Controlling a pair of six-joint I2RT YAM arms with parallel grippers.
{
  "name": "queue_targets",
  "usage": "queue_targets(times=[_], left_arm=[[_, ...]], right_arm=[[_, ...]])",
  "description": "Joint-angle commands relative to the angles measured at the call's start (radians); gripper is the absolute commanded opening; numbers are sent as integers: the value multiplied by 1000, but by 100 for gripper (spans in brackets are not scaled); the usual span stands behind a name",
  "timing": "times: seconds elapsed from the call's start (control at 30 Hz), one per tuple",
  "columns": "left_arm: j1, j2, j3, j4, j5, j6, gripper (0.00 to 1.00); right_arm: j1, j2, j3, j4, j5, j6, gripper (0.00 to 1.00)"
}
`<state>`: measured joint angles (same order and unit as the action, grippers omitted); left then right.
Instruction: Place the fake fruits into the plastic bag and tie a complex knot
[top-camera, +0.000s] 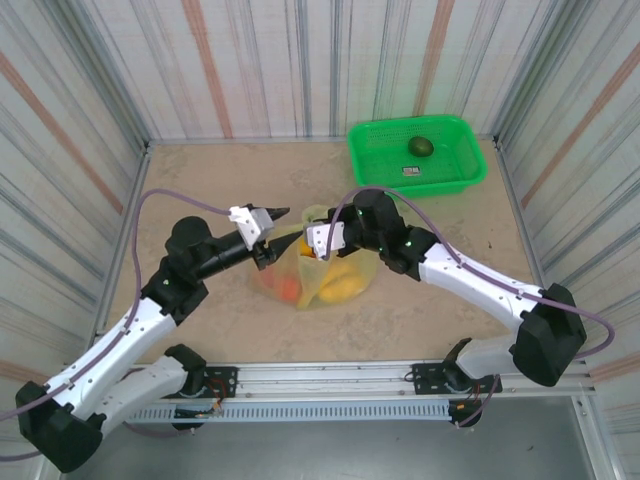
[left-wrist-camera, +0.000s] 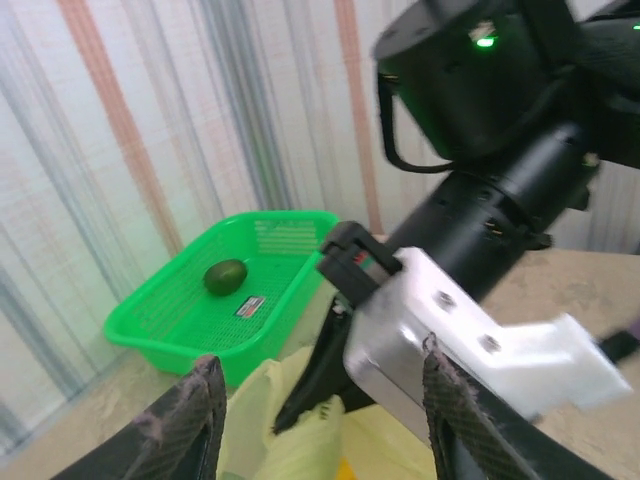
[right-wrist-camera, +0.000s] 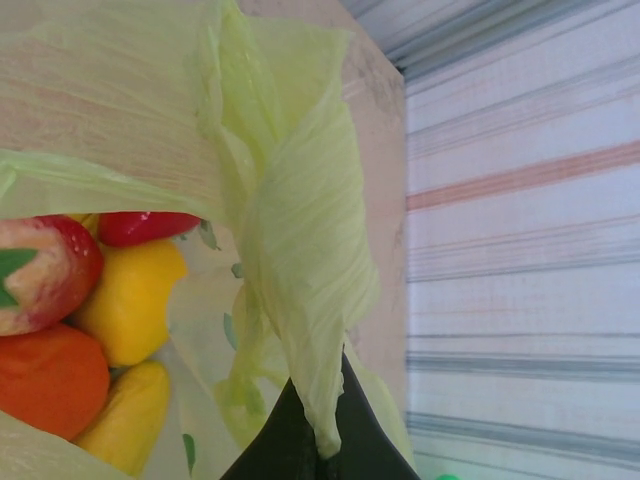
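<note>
Holds most fake fruits (right-wrist-camera: 130, 300) inside the plastic bag (top-camera: 335, 285) at the middle of the table (top-camera: 200, 180), leaves 1 dark green fruit (top-camera: 421, 147) in the green basket (top-camera: 375, 165), pinches a bag handle (right-wrist-camera: 300, 260) in the clenched right gripper (right-wrist-camera: 318, 425), spreads the released left gripper (left-wrist-camera: 320, 400) just beside it, shows no knot tied yet.

Black-and-white arms (top-camera: 120, 345) (purple cables (top-camera: 170, 195), green lights (left-wrist-camera: 485, 41))
</note>
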<state>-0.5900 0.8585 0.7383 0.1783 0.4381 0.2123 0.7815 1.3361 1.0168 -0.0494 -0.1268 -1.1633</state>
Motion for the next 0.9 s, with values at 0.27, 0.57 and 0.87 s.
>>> queue_targets(times=[0.27, 0.57, 0.87], left_arm=[[172, 296, 244, -247, -121, -277, 47], [147, 514, 280, -139, 135, -135, 41], [110, 477, 200, -171, 161, 44, 41]], right_arm=[[25, -25, -70, 207, 49, -101, 0], [17, -28, -38, 171, -37, -26, 0], [-19, -27, -4, 91, -107, 23, 0]])
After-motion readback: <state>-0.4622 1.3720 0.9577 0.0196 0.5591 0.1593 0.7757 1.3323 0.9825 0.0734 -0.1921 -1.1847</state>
